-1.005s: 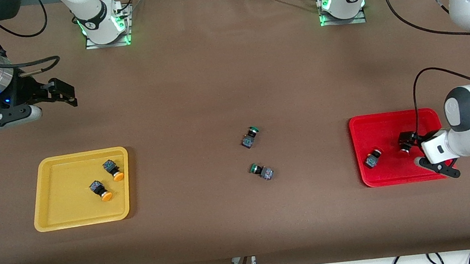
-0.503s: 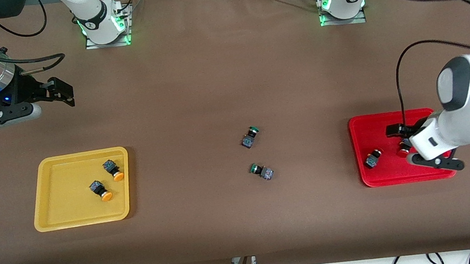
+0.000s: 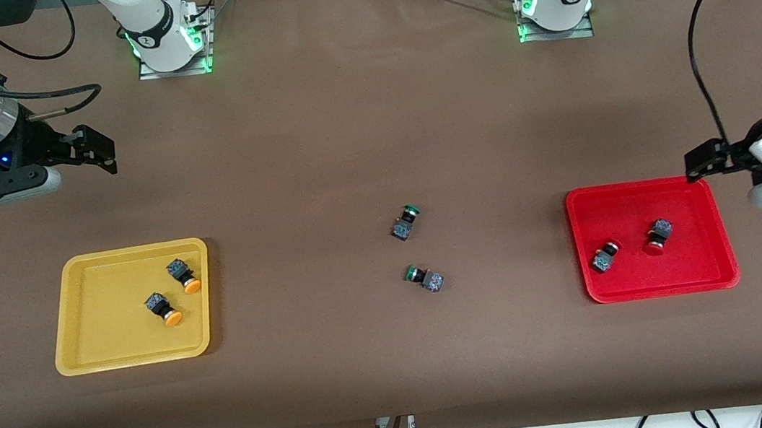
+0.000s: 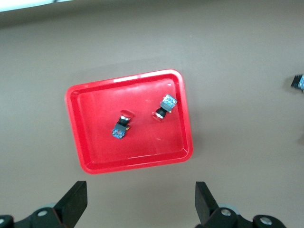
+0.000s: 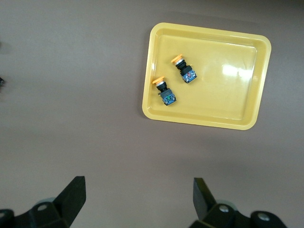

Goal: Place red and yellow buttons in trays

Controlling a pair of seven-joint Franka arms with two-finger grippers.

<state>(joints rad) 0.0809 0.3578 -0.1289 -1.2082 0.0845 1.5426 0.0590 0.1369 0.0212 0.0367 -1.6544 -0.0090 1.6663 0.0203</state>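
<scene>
The right gripper (image 3: 98, 148) hangs wide open and empty over bare table. Both yellow buttons (image 3: 175, 299) lie in the yellow tray (image 3: 69, 339), both red buttons (image 3: 630, 245) in the red tray (image 3: 719, 274). The left gripper (image 3: 726, 179), wide and empty, should clear upward without nudging that tray.

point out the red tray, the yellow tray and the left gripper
red tray (image 3: 652, 290), front view, on its near rim
yellow tray (image 3: 105, 277), front view, bare floor
left gripper (image 4: 141, 205), left wrist view, midway between fingertips

2 red-cap buttons (image 3: 657, 236) on sides in red tray (image 3: 655, 288), below left end effector (image 3: 725, 173). 2 yellow-cap buttons (image 3: 183, 275) in yellow tray (image 3: 131, 357), below right end effector (image 3: 93, 149).
</scene>
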